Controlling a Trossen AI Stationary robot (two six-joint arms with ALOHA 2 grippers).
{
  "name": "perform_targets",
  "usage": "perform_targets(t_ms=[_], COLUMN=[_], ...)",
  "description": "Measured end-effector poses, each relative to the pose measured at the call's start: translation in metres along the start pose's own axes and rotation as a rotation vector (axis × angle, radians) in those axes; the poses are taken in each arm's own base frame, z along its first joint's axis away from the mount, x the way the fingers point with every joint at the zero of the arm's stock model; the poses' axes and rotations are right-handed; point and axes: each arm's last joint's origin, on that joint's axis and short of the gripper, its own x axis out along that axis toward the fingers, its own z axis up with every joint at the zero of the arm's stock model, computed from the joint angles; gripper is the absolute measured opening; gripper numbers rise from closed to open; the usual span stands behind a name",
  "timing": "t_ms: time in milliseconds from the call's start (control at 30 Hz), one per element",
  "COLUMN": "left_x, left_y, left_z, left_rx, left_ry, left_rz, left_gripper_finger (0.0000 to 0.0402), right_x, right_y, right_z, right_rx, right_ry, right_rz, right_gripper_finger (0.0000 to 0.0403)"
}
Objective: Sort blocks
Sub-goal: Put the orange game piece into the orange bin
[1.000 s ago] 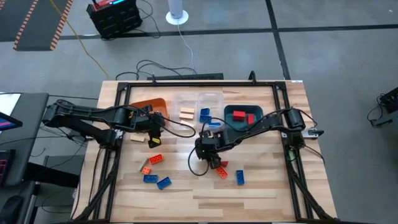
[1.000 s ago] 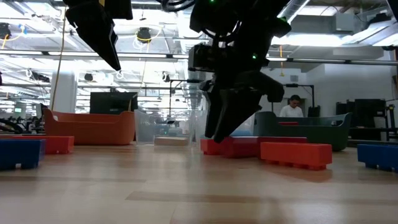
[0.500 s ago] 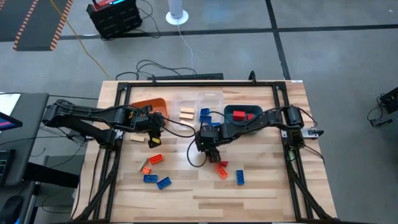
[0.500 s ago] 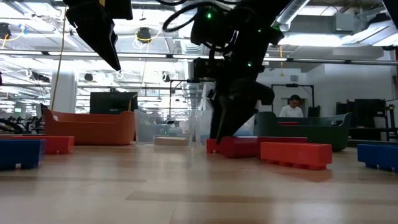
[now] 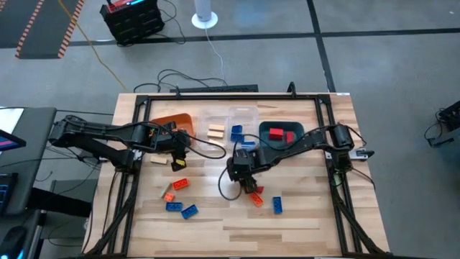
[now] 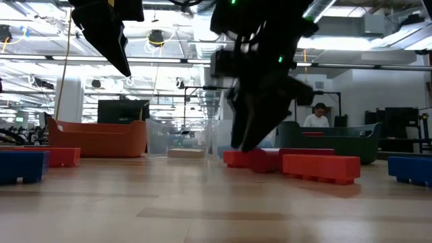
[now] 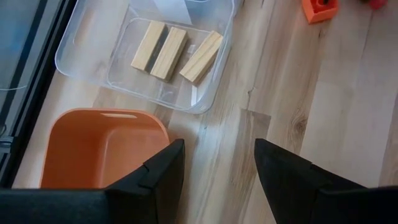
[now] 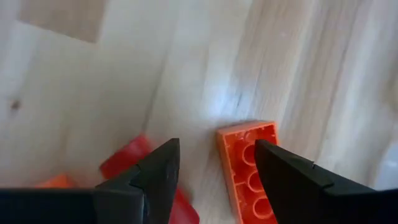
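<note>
Right gripper (image 8: 211,165), fingers spread and empty, hangs over an orange block (image 8: 249,171) on the table just front of the teal tray (image 5: 282,134). The block lies slightly off the gap, its long axis seemingly along the fingers. A red block (image 8: 134,165) is beside it. Left gripper (image 7: 214,168), open, waits by the orange tray (image 7: 102,149).

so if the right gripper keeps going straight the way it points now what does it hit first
Probably the orange block lying just ahead of the open right gripper, or the bare tabletop beside it; a red block lies off to one side. Depth is hard to judge.
</note>
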Motion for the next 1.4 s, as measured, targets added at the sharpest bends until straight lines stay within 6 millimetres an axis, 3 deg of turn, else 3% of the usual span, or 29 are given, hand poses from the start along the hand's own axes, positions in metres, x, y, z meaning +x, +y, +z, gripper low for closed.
perform_targets(t_ms=[133,567,1000,1133,1333,1400], left_x=[0.000,0.000,0.001,0.001,0.001,0.001], left_y=[0.000,-0.001,-0.001,-0.001,-0.001,-0.001], left_z=[0.000,0.000,-0.001,-0.001,-0.001,0.000], left_rx=[0.000,0.001,0.003,0.002,0.000,-0.003], left_ry=[0.000,0.001,0.006,0.004,0.004,-0.001], left_rz=[0.000,-0.008,-0.007,-0.008,-0.008,-0.009], left_gripper_finger=[0.0190,0.0190,0.0190,0.0190,0.0190,0.0190], right_x=[-0.010,-0.004,0.017,0.021,0.020,0.019], right_y=[0.002,-0.017,-0.028,-0.027,-0.023,-0.021], right_z=[0.005,-0.006,-0.015,-0.016,-0.015,-0.014], right_rx=[-0.023,-0.071,-0.063,-0.078,-0.088,-0.090], right_ry=[-0.032,0.030,0.068,0.081,0.083,0.080], right_rz=[-0.030,0.009,0.015,0.022,0.024,0.024], right_gripper_finger=[0.0246,0.0261,0.0281,0.0260,0.0171,0.0161])
